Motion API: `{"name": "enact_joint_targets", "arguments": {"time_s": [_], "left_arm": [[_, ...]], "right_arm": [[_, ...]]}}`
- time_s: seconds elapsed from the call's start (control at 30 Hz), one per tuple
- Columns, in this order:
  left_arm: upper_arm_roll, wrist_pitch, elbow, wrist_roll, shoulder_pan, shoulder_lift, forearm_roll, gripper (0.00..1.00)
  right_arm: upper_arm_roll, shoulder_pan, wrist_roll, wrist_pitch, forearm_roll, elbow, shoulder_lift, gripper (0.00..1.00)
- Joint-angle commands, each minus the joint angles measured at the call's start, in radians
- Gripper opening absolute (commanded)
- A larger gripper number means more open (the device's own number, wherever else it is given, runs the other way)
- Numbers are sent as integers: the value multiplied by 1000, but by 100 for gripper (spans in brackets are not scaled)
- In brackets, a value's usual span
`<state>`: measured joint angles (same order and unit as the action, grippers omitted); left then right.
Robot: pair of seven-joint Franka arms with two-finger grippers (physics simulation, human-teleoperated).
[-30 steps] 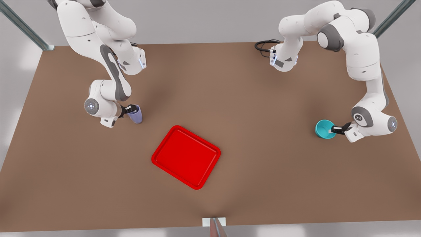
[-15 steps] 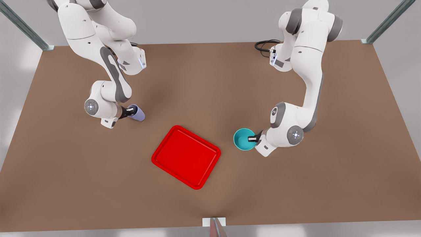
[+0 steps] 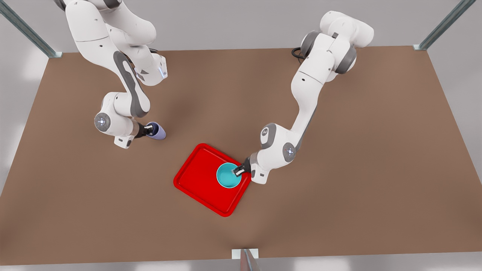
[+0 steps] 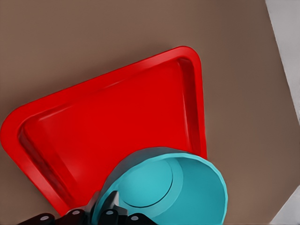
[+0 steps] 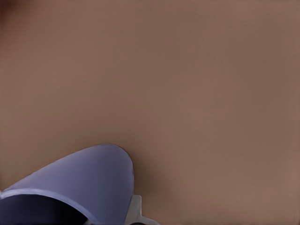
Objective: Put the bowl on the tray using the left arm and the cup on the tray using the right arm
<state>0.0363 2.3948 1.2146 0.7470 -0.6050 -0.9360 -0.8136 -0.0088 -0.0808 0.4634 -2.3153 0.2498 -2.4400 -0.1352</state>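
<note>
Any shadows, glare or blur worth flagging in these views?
Front view: even light, faint soft shadows on the table, no glare. Left wrist view: bowl and tray crisp. Right wrist view: cup soft-edged, close to the lens.

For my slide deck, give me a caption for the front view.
Left pincer holds the bowl over the tray; right pincer grips the cup off the tray.

Teal bowl (image 3: 228,175) over red tray (image 3: 196,177); lavender cup (image 3: 157,132) tilted.
</note>
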Motion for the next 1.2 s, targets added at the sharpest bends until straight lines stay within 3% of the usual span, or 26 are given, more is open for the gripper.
{"name": "enact_joint_targets", "arguments": {"time_s": [0.0, 0.2, 0.23, 0.27, 0.37, 0.43, 0.5, 0.53, 0.63, 0.7, 0.73, 0.77, 0.8, 0.87, 0.97, 1.17], "left_arm": [[-1, -8, 2, 17, -4, -3, 202, 21], [-1, 21, 5, -9, -19, -52, 206, 22], [-1, 20, 5, -17, -19, -53, 208, 67], [-1, 20, 5, -12, -19, -50, 206, 100], [-7, 6, 3, -11, -18, -34, 218, 100], [-27, -143, -1, -11, -4, 25, 294, 100], [-151, -318, -3, -11, -4, 114, 361, 100], [-268, -423, -1, -72, -2, 158, 407, 100], [-578, -786, 6, -606, -4, 259, 433, 100], [-648, -853, 19, -693, 2, 364, 507, 100], [-647, -855, 28, -689, 14, 400, 531, 100], [-515, -861, 19, -684, 114, 465, 629, 100], [-285, -861, 19, -676, 258, 525, 790, 100], [-105, -861, 20, -680, 407, 575, 860, 100], [-107, -867, 20, -678, 413, 577, 869, 100], [-105, -869, 23, -672, 407, 569, 867, 100]], "right_arm": [[0, 0, -6, 0, -10, 2, 0, 21], [1, -33, -15, 37, -10, 67, 13, 21], [3, -37, -17, 37, -10, 79, 12, 21], [3, -37, -17, 37, -10, 90, 9, 21], [4, -54, -19, 53, -10, 137, 6, 21], [7, -79, -20, 74, -10, 183, 14, 21], [7, -79, -22, 114, -10, 231, 11, 21], [13, -91, -61, 111, -10, 236, 9, 21], [20, -155, -170, 114, -10, 340, -70, 21], [32, -194, -238, 114, -10, 415, -126, 21], [35, -197, -238, 116, -10, 424, -132, 21], [39, -198, -261, 116, -10, 438, -144, 21], [52, -200, -282, 116, -10, 483, -172, 21], [50, -198, -284, 116, -10, 587, -241, 21], [44, -209, -281, 106, -10, 656, -314, 21], [-71, -355, -287, 96, 25, 785, -451, 21]]}}
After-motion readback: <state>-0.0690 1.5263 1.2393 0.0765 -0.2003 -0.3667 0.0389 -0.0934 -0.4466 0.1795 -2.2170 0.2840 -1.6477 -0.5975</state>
